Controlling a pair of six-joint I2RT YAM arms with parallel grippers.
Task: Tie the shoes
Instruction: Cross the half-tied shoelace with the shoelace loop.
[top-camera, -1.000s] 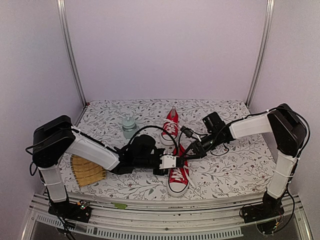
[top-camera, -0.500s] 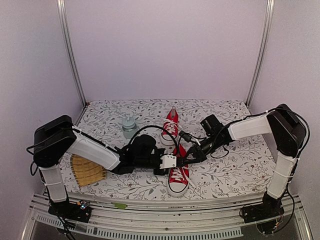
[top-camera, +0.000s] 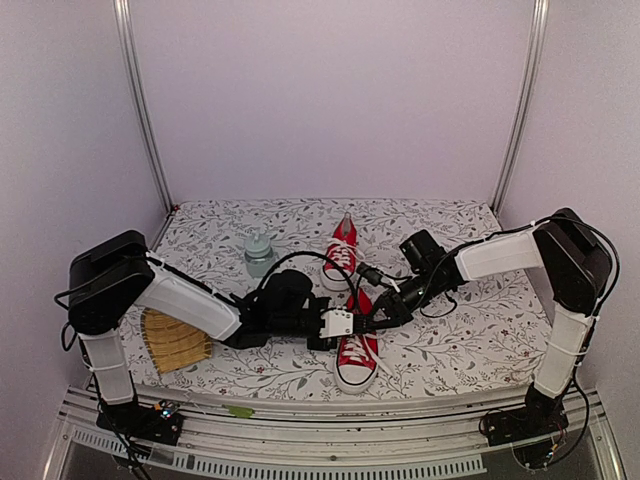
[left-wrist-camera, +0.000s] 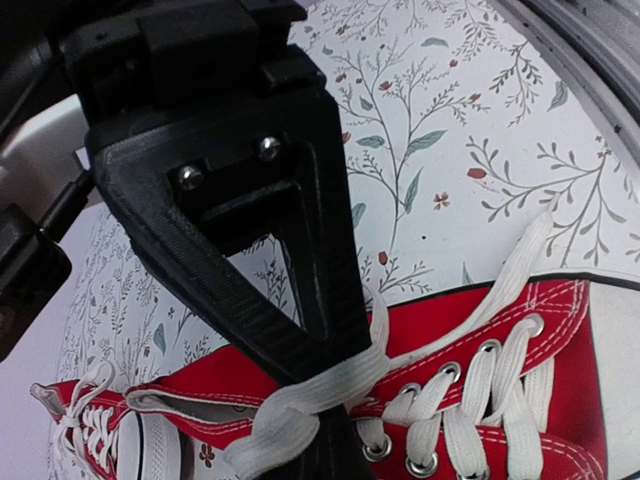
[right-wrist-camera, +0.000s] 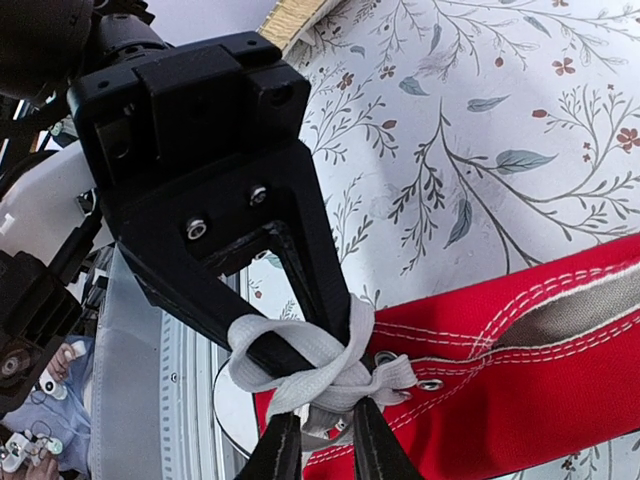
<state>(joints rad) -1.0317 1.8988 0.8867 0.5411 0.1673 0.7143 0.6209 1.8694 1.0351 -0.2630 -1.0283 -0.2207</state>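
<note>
Two shoes, two arms, one small pale bottle (top-camera: 259, 252) and one yellow slatted mat (top-camera: 175, 340) are on the flower-patterned table (top-camera: 450, 340).

The shoes are a pair of small red canvas low-tops with white rubber toe caps, white soles, silver eyelets and white stitching. In the top view the upper shoe (top-camera: 342, 255) lies just above the centre of the frame, its toe pointing toward the bottom. The lower shoe (top-camera: 357, 365) lies just below the centre, its toe pointing to the bottom edge. The two sit nearly toe to heel.

The bottle stands left of the upper shoe, and the mat lies at lower left, partly under the left arm.

Both grippers meet over the heel end of the lower shoe. The left gripper (top-camera: 352, 322) comes in from the left and the right gripper (top-camera: 372, 318) from the right.

In the left wrist view the left gripper's jaws are closed together. A strand of the white laces (left-wrist-camera: 300, 410) is drawn across them near the tip, just above the red canvas and the laced eyelets.

In the right wrist view the right gripper's fingertips (right-wrist-camera: 282, 452) stand a little apart at the bottom edge. A knotted bunch of lace is wrapped at the gap. Whether they pinch it I cannot tell.
</note>
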